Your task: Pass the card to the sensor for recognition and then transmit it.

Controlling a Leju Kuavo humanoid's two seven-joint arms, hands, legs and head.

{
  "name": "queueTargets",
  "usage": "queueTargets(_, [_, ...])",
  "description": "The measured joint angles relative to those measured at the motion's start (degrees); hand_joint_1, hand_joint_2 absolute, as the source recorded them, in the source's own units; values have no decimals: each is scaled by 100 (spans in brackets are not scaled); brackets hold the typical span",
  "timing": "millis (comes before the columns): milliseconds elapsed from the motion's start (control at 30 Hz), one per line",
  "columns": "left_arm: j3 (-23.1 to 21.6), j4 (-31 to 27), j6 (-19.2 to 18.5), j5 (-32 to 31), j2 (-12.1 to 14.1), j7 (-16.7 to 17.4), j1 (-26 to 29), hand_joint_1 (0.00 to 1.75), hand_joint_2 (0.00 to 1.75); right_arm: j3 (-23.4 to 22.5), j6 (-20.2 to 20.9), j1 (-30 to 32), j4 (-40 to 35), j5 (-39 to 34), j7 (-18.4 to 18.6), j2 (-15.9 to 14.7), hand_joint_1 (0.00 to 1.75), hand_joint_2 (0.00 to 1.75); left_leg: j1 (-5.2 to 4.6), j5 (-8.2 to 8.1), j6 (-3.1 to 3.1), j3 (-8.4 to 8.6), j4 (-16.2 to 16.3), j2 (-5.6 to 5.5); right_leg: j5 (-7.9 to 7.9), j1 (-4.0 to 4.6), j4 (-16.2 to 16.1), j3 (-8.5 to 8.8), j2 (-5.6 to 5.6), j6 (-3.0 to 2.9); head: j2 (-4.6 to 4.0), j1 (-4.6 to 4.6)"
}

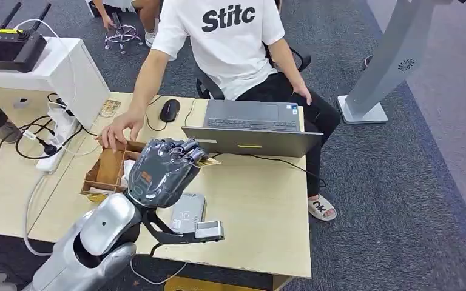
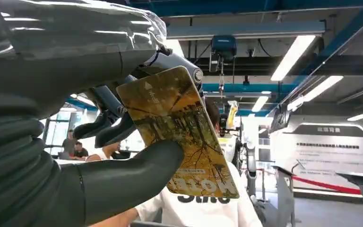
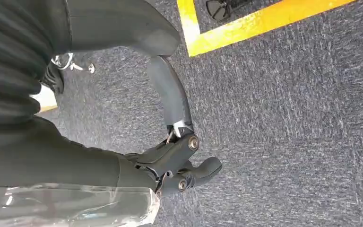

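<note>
Left robot hand (image 2: 75,156) pinches glossy yellow-brown card (image 2: 179,132), tree print, possibly autumn; right robot hand (image 3: 170,161) empty, fingers apart.

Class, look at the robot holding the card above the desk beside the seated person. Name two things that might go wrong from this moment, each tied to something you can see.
1. The left hand holds the card only by one end, between thumb and fingers, so it might slip or twist.
2. The person's hand rests on the wooden box just beside the raised left hand; a forward move could brush it.
</note>
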Motion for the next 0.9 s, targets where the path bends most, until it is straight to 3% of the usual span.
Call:
queueTargets(333, [-31, -33, -405, 834, 394, 142, 255, 175, 175, -129, -20, 3, -2, -17, 4, 33, 0, 175, 1, -1, -1, 0, -3, 1, -1, 1, 0, -1, 1, -1, 0, 2])
queueTargets(533, [61, -72, -562, 1591, 1020, -50, 943, 175, 175, -199, -35, 44, -4, -4, 74, 87, 0, 175, 2, -3, -3, 1, -7, 10, -5, 2, 2, -5, 10, -6, 0, 0])
queueTargets(733, [181, -400, -527, 1662, 1631, -101, 1711, 175, 175, -289, -37, 65, -9, 15, 46, 105, 0, 175, 2, -5, -6, -4, -8, 4, -12, 2, 2, -5, 4, -8, 0, 2])
queueTargets(900, [308, -682, -551, 1714, 1965, -79, 2262, 175, 175, -323, -37, 86, -9, 83, 59, 107, 0, 175, 1, -7, -8, -4, -8, 0, -14, 2, 1, -5, 0, -6, 0, 2])
